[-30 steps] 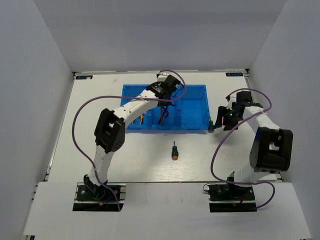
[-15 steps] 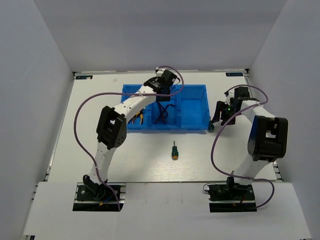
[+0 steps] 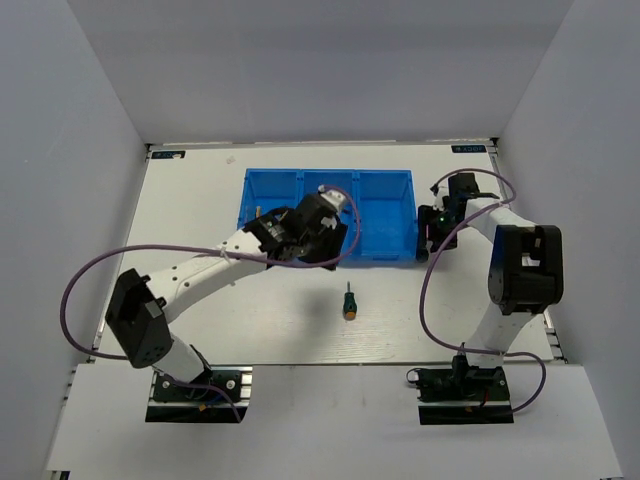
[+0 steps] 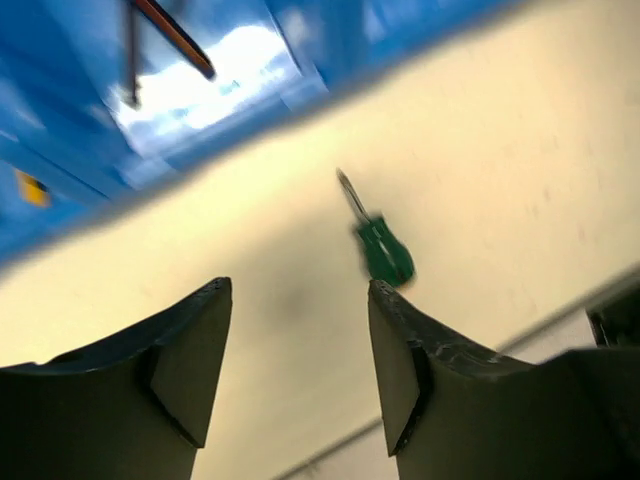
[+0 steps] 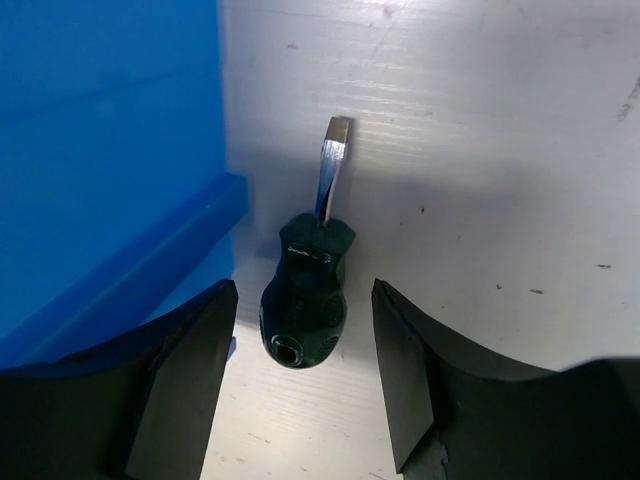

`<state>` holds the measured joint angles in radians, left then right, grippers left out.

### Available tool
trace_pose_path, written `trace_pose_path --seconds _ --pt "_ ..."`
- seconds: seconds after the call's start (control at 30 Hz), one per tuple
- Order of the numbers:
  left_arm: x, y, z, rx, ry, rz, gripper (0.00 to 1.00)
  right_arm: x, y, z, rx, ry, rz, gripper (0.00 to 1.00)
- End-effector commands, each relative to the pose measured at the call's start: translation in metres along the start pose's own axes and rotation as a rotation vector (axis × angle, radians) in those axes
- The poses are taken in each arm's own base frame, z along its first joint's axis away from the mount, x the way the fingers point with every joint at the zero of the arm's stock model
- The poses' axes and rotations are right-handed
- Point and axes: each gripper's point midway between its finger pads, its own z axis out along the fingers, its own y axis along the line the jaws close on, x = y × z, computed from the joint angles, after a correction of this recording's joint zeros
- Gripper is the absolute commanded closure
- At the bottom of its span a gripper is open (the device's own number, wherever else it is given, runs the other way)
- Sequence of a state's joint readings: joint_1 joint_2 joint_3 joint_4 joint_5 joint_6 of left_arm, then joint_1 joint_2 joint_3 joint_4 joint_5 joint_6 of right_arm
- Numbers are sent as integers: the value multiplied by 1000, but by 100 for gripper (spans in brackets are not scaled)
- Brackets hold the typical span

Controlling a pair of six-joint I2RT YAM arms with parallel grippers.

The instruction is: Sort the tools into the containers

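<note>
The right fingers [image 5: 185, 380] stand apart, straddling a dark green stubby screwdriver [image 5: 304, 290] on the counter [image 5: 480, 150] just beside the blue bin [image 5: 100, 150]. The left fingers [image 4: 185, 370] are apart too, empty, above the counter near a green-handled screwdriver [image 4: 383, 250].

A white desk [image 3: 200, 190] lies flat and matte; plain grey walls [image 3: 70, 150] close its left, far and right sides.

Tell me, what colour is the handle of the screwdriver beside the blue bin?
Dark green stubby screwdriver handle; clearest in the right wrist view.
</note>
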<state>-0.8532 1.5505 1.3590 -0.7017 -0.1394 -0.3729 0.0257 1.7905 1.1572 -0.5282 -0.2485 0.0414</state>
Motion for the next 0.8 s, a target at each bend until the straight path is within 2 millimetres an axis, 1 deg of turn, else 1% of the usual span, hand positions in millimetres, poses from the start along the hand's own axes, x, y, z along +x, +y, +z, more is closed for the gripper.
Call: trace_pose_path --seconds 0.0,0.03,0.07,0.1,0.13,0.17,0.2,0.23,0.27,0.3,0.33,0.37,0.4,0.43,0.47,0.5,0.53,0.57,0.6,0.63,0.67,0.7,0.73,0.77 --pt "35 -24 -3 90 62 -25 32 6 -2 0 54 10 -28 38" --pt "43 -31 0 96 65 -17 31 12 -5 2 71 19 -29 40" --pt "45 -34 0 93 63 -21 29 14 -9 1 114 21 -39 42" --pt "51 -38 5 91 84 -20 28 17 -12 1 131 31 -36 48" --pt "49 -41 9 81 75 -26 28 18 -12 1 138 34 -34 53" --pt "53 -53 16 93 85 -17 28 23 -14 2 152 47 -35 57" --pt "57 -55 22 84 94 -17 27 22 -17 1 174 46 -33 62" --pt "51 -60 26 72 79 -28 27 24 -19 1 187 52 -24 72" --pt "53 -66 31 72 90 -30 26 24 -19 -1 194 53 -19 78" --pt "58 -70 42 57 112 -28 26 23 -22 -2 208 48 -11 84" --pt "61 -71 48 52 120 -36 24 20 -23 -5 217 39 -10 94" --pt "58 -79 53 71 99 -34 24 17 -24 -10 226 22 -11 100" --pt "61 -82 59 77 108 -47 23 12 -31 -16 264 2 -24 100" --pt "58 -85 62 83 99 -49 19 8 -34 -21 277 -12 -45 100" --pt "61 -89 64 89 103 -41 19 -4 -32 -36 288 -68 -57 100" --pt "58 -94 65 100 102 -53 18 -13 -40 -47 325 -104 -58 100" --pt "64 -91 68 86 124 -48 18 -18 -43 -54 341 -125 -63 100" --pt "69 -95 72 82 142 -37 18 -32 -44 -75 359 -196 -101 100" --pt "70 -90 72 46 154 -42 18 -46 -44 -87 368 -254 -111 100" --pt "75 -92 71 44 165 -41 18 -53 -43 -95 372 -284 -134 100" --pt "77 -89 75 30 170 -38 18 -66 -33 -115 350 -363 -165 100" --pt "80 -88 74 21 183 -50 18 -75 -25 -123 324 -404 -187 100" --pt "80 -88 74 19 183 -61 18 -82 -3 -135 228 -461 -225 100" --pt "82 -87 73 14 191 -59 18 -83 17 -135 127 -467 -288 100"
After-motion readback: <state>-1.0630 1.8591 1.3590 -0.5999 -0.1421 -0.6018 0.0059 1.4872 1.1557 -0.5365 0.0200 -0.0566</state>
